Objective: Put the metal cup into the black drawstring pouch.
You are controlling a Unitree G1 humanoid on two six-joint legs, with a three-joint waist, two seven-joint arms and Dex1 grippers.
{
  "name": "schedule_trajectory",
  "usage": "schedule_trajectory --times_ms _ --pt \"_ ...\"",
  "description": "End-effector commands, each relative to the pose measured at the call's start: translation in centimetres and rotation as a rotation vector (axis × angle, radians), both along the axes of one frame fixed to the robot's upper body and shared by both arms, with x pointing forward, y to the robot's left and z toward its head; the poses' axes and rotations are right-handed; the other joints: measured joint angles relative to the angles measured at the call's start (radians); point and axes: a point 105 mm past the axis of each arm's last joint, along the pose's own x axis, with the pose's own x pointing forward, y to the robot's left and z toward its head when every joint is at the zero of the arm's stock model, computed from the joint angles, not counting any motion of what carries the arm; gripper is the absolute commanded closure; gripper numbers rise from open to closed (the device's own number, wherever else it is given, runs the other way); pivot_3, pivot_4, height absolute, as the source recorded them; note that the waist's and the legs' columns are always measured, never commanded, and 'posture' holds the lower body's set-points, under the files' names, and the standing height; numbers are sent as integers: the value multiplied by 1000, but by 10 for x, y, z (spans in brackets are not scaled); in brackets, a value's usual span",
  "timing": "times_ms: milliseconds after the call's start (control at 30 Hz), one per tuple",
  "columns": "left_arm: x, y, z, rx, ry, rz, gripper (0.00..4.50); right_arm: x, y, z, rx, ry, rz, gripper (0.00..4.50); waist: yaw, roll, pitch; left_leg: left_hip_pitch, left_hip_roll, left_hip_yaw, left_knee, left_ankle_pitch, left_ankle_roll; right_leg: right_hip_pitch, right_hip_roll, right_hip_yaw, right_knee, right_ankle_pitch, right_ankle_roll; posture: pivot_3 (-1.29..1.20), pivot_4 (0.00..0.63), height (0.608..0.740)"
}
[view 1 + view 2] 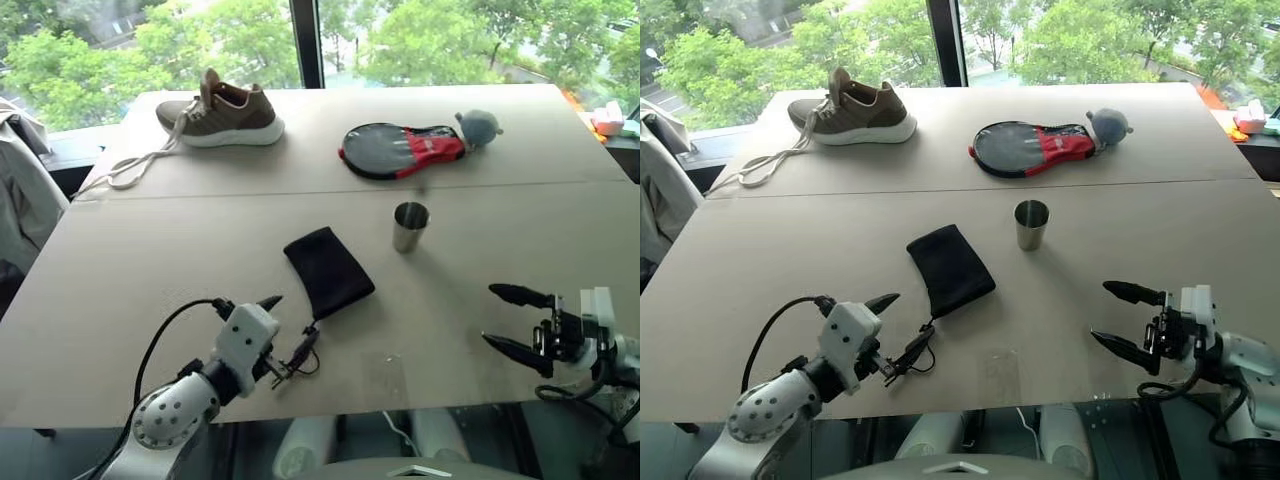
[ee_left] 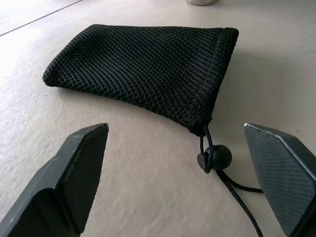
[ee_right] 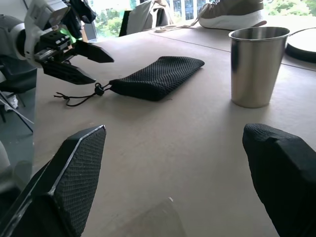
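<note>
Two pincers hang over the near edge of the desk (image 1: pixel 120 260), both spread wide and empty. The left pincer (image 1: pixel 285 335) sits low just beside the cord end of the pouch (image 1: pixel 328 270), its fingers straddling the toggle (image 2: pixel 216 158) and the loose cord (image 1: pixel 303 352) without touching them; in its wrist view the gathered mouth of the mesh bag lies right ahead between the two pads. The right pincer (image 1: pixel 512 322) points across toward the left, well apart from anything, with the cup (image 1: pixel 410 226) standing upright farther out on the desk and the pouch lying flat just beside the cup, the two near each other but not touching. Beyond them, along the far side, lie a paddle cover (image 1: pixel 400 150) with a small grey plush (image 1: pixel 478 126) at its end, and a shoe (image 1: pixel 222 112) with its laces trailing toward the edge. The step in hand looks like the approach: nothing is held, the cup is not yet in the pouch, and the left arm seems set to take the bag's mouth. The next move probably calls for pinching one lip of the opening instead of the cord, so the mouth can be lifted and held agape, while the right pincer reaches out to close round the cup's wall. The mesh is limp and may stay flat unless one layer alone is caught.
</note>
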Motion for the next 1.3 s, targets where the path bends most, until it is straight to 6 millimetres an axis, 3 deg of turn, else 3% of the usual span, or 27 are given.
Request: schedule_trajectory --times_ms 33,300,567,767,1300 --pt "8 -17 -1 51 -59 -13 0 -2 10 16 -15 -34 16 32 1 0 0 0 0 0 0 0 0 0 0 0 0 0 0 0 150 736" --pt "18 -43 -8 86 -100 47 0 -5 3 28 -44 -12 -31 32 2 -1 0 -1 -1 0 0 0 0 -1 -1 -1 -1 1 2 0 150 736" --pt "33 -28 -3 224 -275 171 0 -6 2 28 -55 11 -21 32 2 -1 0 -1 0 0 0 0 0 0 -1 -2 0 0 0 0 150 736" --pt "37 -33 4 291 -386 146 0 -6 0 24 -55 12 -36 32 3 -1 0 -1 -1 -1 0 2 3 -1 -1 -2 0 1 2 0 150 736" --pt "59 -28 12 288 -484 219 0 -9 -5 14 -34 -10 -64 32 3 -1 0 -1 -1 -1 0 2 4 0 -2 -3 0 2 4 0 150 736"
